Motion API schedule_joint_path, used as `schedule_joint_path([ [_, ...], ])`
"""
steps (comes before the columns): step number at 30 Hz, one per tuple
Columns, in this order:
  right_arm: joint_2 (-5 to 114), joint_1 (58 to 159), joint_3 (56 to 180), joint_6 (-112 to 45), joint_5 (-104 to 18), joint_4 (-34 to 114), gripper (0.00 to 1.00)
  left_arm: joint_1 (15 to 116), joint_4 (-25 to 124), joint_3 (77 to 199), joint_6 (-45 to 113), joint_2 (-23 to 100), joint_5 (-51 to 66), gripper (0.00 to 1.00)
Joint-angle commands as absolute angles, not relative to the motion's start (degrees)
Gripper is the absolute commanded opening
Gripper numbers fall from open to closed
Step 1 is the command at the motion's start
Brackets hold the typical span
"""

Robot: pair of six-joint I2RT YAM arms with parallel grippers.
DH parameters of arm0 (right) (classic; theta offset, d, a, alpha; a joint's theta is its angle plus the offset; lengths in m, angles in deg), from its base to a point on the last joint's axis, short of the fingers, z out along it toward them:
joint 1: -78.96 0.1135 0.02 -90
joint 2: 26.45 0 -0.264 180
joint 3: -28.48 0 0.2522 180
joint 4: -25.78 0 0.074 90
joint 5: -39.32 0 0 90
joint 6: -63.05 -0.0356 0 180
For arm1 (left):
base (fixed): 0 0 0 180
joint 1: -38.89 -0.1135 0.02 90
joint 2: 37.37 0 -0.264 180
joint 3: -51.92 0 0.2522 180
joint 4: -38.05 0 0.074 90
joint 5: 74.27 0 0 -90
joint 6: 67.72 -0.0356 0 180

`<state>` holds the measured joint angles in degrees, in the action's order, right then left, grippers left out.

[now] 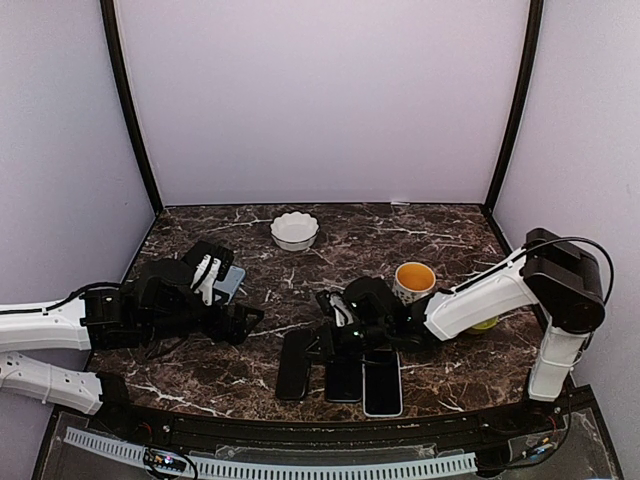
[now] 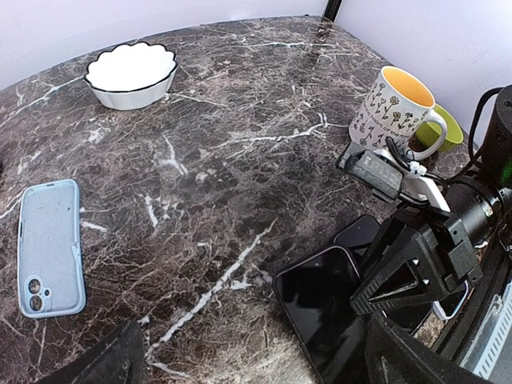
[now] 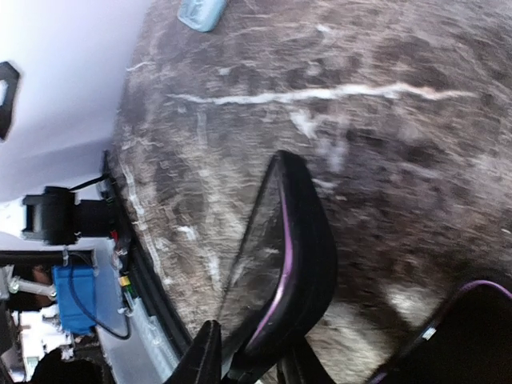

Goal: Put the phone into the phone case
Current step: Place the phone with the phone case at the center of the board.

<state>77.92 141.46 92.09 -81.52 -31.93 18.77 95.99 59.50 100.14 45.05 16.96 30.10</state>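
Phone (image 3: pixel 284 264), taken to be the dark slab with a purple line along its rim: stood tipped up on one long edge near the front of the marble table (image 2: pixel 240 152), lower end down between the fingers (image 3: pixel 204 352) of the right gripper (image 3: pixel 246 364). Showed those fingers narrowly apart, one on each side of the slab; could not be told whether pinching or merely flanking. Lay just beside another purple-rimmed dark slab (image 3: pixel 472 336) and well apart from the light-blue phone case (image 2: pixel 50 246), flat on the table out to the left. Left gripper (image 1: pixel 240 322): wide open, empty, well above the table near that case. Looked like the step of letting the phone down onto the table. Called for a square pinch across the narrow width, on the rim rather than the glossy face, proved firm before any lift. Called then for a low, level carry to the case, one end seated first and the rest pressed down, the left fingers bracing the case against sliding. Worth checking first for the case's upward face: camera cut-outs at one end, open side or back impossible to tell. Found no brand or writing legible anywhere: only a flower drawing on the mug (image 2: pixel 392 108), nothing on the white bowl (image 2: pixel 130 72) or the case.
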Motion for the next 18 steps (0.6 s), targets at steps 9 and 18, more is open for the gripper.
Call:
schedule_joint_path([
  [9, 78.83, 142.87, 99.02, -75.15, -41.32, 34.22, 0.33, 95.44, 60.43, 99.35, 44.89, 17.04, 29.73, 0.99],
  [18, 77.87, 144.67, 102.09, -73.88, -45.67, 40.52, 0.33, 95.1, 60.52, 99.5, 44.31, 17.18, 29.8, 0.99],
])
